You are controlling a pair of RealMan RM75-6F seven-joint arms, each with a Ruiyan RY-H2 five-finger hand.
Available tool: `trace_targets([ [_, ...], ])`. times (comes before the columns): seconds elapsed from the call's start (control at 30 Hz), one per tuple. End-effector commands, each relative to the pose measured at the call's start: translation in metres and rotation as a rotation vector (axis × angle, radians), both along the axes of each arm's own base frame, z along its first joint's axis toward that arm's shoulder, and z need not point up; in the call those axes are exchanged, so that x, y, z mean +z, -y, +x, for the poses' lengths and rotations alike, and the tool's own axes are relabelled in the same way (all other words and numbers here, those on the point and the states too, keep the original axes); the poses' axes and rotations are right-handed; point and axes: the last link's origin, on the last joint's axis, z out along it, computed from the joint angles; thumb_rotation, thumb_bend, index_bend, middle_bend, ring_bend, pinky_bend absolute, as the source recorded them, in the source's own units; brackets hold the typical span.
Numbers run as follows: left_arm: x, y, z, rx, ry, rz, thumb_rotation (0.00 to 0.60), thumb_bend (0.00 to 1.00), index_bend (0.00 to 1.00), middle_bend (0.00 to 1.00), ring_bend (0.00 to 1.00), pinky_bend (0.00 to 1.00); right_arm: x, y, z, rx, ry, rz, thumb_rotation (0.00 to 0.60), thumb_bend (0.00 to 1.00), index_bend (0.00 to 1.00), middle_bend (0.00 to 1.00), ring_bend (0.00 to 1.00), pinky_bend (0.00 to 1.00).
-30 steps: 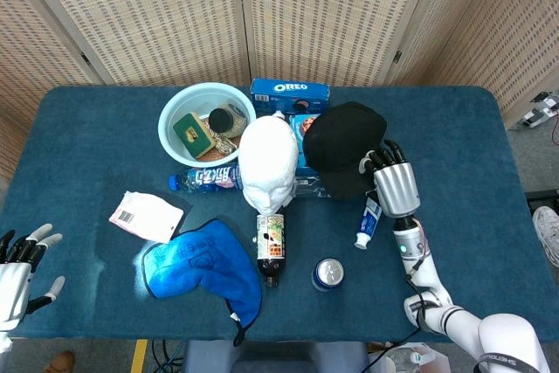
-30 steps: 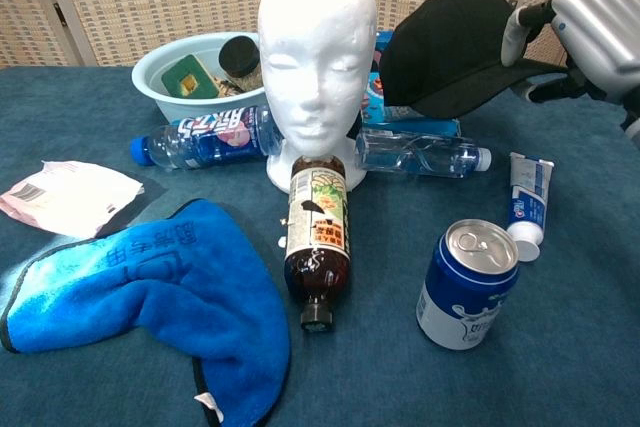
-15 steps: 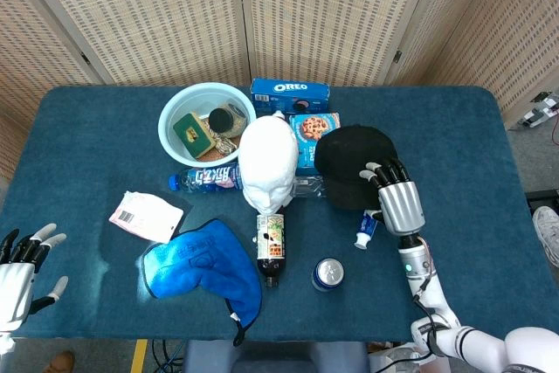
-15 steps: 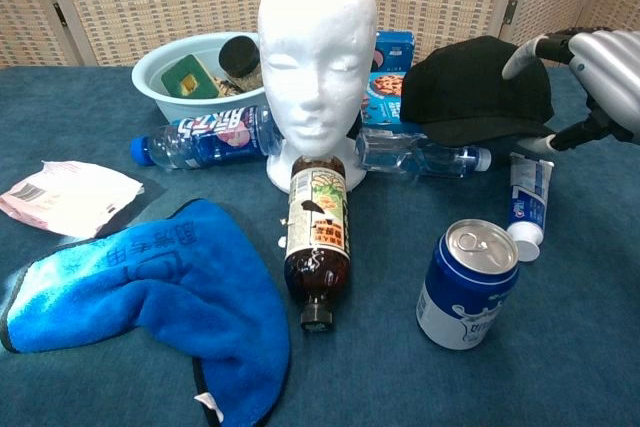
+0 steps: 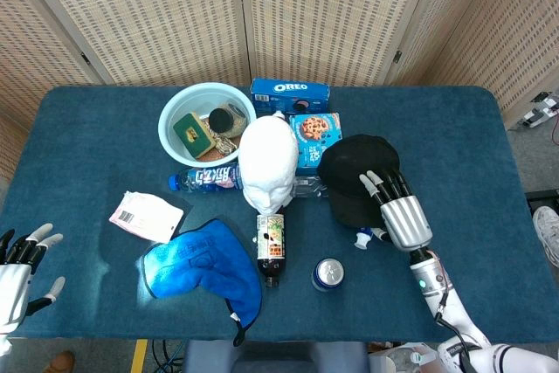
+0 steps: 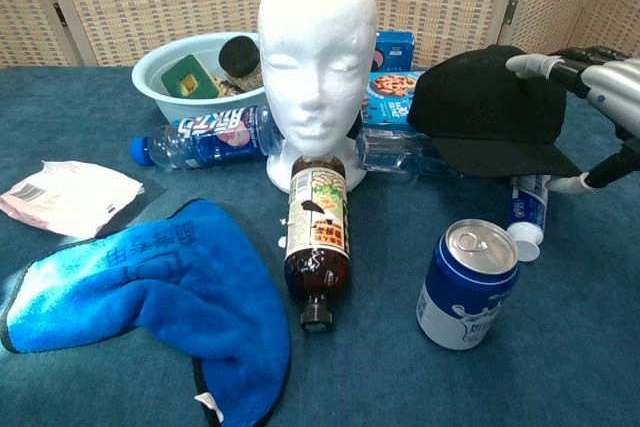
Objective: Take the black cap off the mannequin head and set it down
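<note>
Woven screens close off the back, and in front of them the blue-clothed table (image 5: 105, 120) is crowded with clutter. From my seat, my right hand (image 5: 397, 210) is what matters: its fingers (image 6: 535, 64) lie over the crown of the black cap (image 5: 358, 176), with the thumb under the brim in the chest view, but the hand is open, so I judge the cap to be released. The cap sits low at the right of the table, on or just above the clear water bottle (image 6: 395, 152) and the toothpaste tube (image 6: 522, 219); I cannot tell whether it is bearing on them yet.

The mannequin head (image 5: 268, 163) stands bare just left of the cap, so the removal is done. What is left, as I read it, is to draw the open hand clear of the cap. The spot is cramped, so it may end up lying partly on the bottle and tube rather than flat on the cloth.

Further out are the cookie box (image 5: 314, 134), the Oreo box (image 5: 289, 92), the soda can (image 6: 466, 285), a brown drink bottle (image 6: 317, 237), the blue towel (image 5: 203, 270) and the basin (image 5: 179, 109).

My left hand (image 5: 17, 268) is idle at the near left edge, fingers spread, holding nothing.
</note>
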Motion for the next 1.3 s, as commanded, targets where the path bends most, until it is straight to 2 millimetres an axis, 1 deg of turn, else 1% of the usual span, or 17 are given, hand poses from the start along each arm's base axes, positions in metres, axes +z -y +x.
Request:
trace_targets([
  [0.03, 0.0, 0.0, 0.0, -0.001, -0.001, 0.001, 0.6, 0.26, 0.24, 0.14, 0.15, 0.0, 0.004, -0.007, -0.005, 0.002, -0.041, 0.018, 0.6, 0.0, 0.0, 0.0, 0.0, 0.0],
  [0.2, 0.0, 0.0, 0.001, -0.003, -0.001, -0.002, 0.6, 0.26, 0.24, 0.14, 0.15, 0.0, 0.006, -0.014, -0.009, 0.001, -0.11, 0.053, 0.6, 0.0, 0.0, 0.0, 0.0, 0.0],
  [0.33, 0.001, 0.0, 0.001, -0.004, -0.005, 0.002, 0.6, 0.26, 0.24, 0.14, 0.15, 0.0, 0.008, -0.019, -0.007, 0.011, -0.108, 0.053, 0.6, 0.0, 0.0, 0.0, 0.0, 0.0],
  [0.47, 0.004, 0.001, 0.001, -0.005, -0.002, 0.012, 0.6, 0.26, 0.24, 0.14, 0.15, 0.0, 0.02, -0.021, -0.004, 0.03, -0.097, -0.012, 0.6, 0.0, 0.0, 0.0, 0.0, 0.0],
  [0.53, 0.004, 0.001, 0.0, -0.005, -0.004, 0.02, 0.6, 0.26, 0.24, 0.14, 0.15, 0.0, 0.027, -0.022, -0.005, 0.028, -0.085, -0.043, 0.6, 0.0, 0.0, 0.03, 0.0, 0.0],
  [0.57, 0.005, 0.001, -0.001, -0.002, -0.004, 0.023, 0.6, 0.26, 0.24, 0.14, 0.15, 0.0, 0.032, -0.022, -0.005, 0.026, -0.071, -0.065, 0.6, 0.0, 0.0, 0.06, 0.0, 0.01],
  [0.63, 0.005, 0.0, -0.002, 0.005, -0.005, 0.027, 0.6, 0.26, 0.24, 0.14, 0.15, 0.0, 0.042, -0.022, -0.007, 0.015, -0.045, -0.096, 0.6, 0.0, 0.03, 0.13, 0.05, 0.07],
  [0.67, 0.005, 0.0, -0.003, 0.009, -0.006, 0.028, 0.6, 0.26, 0.24, 0.14, 0.15, 0.0, 0.047, -0.022, -0.008, 0.006, -0.032, -0.11, 0.6, 0.0, 0.07, 0.18, 0.09, 0.12],
  [0.7, 0.006, -0.001, -0.003, 0.013, -0.007, 0.031, 0.6, 0.26, 0.24, 0.14, 0.15, 0.0, 0.054, -0.022, -0.01, -0.001, -0.021, -0.123, 0.6, 0.0, 0.11, 0.2, 0.11, 0.16],
  [0.73, 0.006, -0.001, -0.004, 0.015, -0.008, 0.032, 0.6, 0.26, 0.24, 0.14, 0.15, 0.0, 0.059, -0.021, -0.012, -0.005, -0.018, -0.129, 0.6, 0.0, 0.18, 0.24, 0.16, 0.21],
  [0.77, 0.006, -0.002, -0.004, 0.018, -0.008, 0.034, 0.6, 0.26, 0.24, 0.14, 0.15, 0.0, 0.064, -0.021, -0.014, -0.012, -0.019, -0.134, 0.6, 0.0, 0.23, 0.27, 0.19, 0.26],
  [0.83, 0.006, -0.002, -0.006, 0.024, -0.009, 0.04, 0.6, 0.26, 0.24, 0.14, 0.15, 0.0, 0.076, -0.023, -0.02, -0.035, -0.026, -0.135, 0.6, 0.0, 0.27, 0.31, 0.25, 0.32],
  [0.97, 0.007, -0.004, -0.007, 0.034, -0.01, 0.055, 0.6, 0.26, 0.24, 0.14, 0.15, 0.0, 0.096, -0.032, -0.026, -0.088, -0.053, -0.105, 0.6, 0.0, 0.31, 0.36, 0.32, 0.37],
  [1.07, 0.006, -0.004, -0.008, 0.036, -0.012, 0.062, 0.6, 0.26, 0.24, 0.14, 0.15, 0.0, 0.111, -0.04, -0.03, -0.128, -0.07, -0.068, 0.6, 0.01, 0.32, 0.37, 0.34, 0.41],
  [1.2, 0.006, -0.004, -0.006, 0.033, -0.015, 0.07, 0.6, 0.26, 0.24, 0.14, 0.15, 0.0, 0.123, -0.051, -0.034, -0.162, -0.068, -0.053, 0.6, 0.01, 0.32, 0.37, 0.34, 0.41],
  [1.3, 0.004, -0.003, -0.005, 0.034, -0.014, 0.075, 0.6, 0.26, 0.24, 0.14, 0.15, 0.0, 0.127, -0.061, -0.036, -0.178, -0.053, -0.036, 0.6, 0.01, 0.32, 0.37, 0.34, 0.41],
])
